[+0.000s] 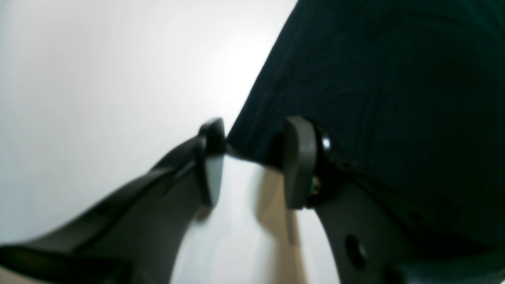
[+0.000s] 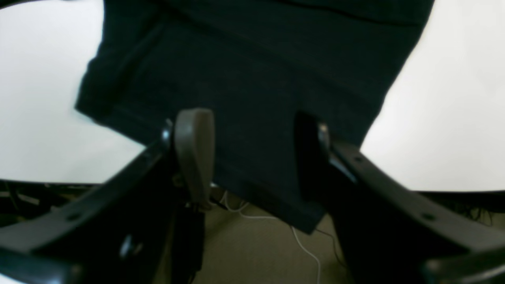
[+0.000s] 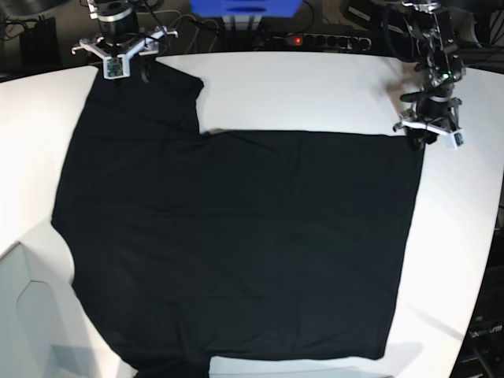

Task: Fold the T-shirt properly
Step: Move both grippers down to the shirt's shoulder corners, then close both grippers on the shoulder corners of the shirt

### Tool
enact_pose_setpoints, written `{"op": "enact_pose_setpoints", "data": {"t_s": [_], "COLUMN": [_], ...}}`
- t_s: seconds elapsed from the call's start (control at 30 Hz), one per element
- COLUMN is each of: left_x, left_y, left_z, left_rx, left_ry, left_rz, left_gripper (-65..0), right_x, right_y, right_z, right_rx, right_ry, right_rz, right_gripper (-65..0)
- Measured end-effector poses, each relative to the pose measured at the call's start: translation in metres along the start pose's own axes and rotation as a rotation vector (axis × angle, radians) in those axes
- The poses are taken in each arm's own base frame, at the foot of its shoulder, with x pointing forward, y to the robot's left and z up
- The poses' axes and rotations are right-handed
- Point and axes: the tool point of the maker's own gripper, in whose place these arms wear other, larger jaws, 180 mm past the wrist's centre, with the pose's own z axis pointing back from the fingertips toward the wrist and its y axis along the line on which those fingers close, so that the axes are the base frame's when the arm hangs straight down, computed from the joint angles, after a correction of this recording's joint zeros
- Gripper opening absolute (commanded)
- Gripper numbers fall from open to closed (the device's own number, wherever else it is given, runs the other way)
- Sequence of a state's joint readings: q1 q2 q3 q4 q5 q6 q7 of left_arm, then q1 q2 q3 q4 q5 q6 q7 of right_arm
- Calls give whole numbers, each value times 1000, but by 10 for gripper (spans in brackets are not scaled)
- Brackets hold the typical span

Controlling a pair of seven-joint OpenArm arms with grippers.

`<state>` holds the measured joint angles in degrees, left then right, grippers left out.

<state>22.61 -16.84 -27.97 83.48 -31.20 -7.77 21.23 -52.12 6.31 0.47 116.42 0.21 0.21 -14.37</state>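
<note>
The white table (image 3: 315,87) carries the T-shirt (image 3: 236,244), spread flat with its plain black side up, covering most of the surface and hanging over the far edge at one sleeve. The garment is judged light, limp and prone to wrinkle or drag, so it is best taken at corners and hems rather than mid-panel. The right gripper (image 2: 252,157) straddles the overhanging sleeve with fingers apart, not pinching. The left gripper (image 1: 256,161) hovers above the hem corner, fingers parted, cloth below them and not clamped. Cables and a power strip (image 3: 315,39) lie behind the table, clear of the work.
</note>
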Motion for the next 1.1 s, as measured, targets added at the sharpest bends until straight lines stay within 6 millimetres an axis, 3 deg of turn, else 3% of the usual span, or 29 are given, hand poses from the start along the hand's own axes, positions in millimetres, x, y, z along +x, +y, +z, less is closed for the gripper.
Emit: {"op": "enact_pose_setpoints", "data": {"t_s": [0.1,0.33,0.47,0.57,0.87,1.1], "left_x": [-1,-2,-1,-2,-3,-6], "left_y": [-5,-15,-15,-18,-16,-14], "left_z": [-1,-4,-5,-6,-5,-3], "left_rx": [-13,-36,-38,-41,-40,-36], "left_ry": [5,2,2,4,10,13], "left_rz": [-10,-18,-15,-8,-11,-13], "left_gripper": [-415,-425,-547,-650,-649,-649], "right_x": [0,2,6,10,4,-12], "right_y": [-3,-30,-49,-52,-63,-64], "right_z": [0,-2,-8,-14,-42,-49], "right_rx": [-8,-83,-135,-143,-172,-173], "right_ry": [0,-3,-14,-28,55,111], "right_rz": [1,8,13,12,-21,-30], "right_gripper": [-281,-248,-245,-244,-244,-244]}}
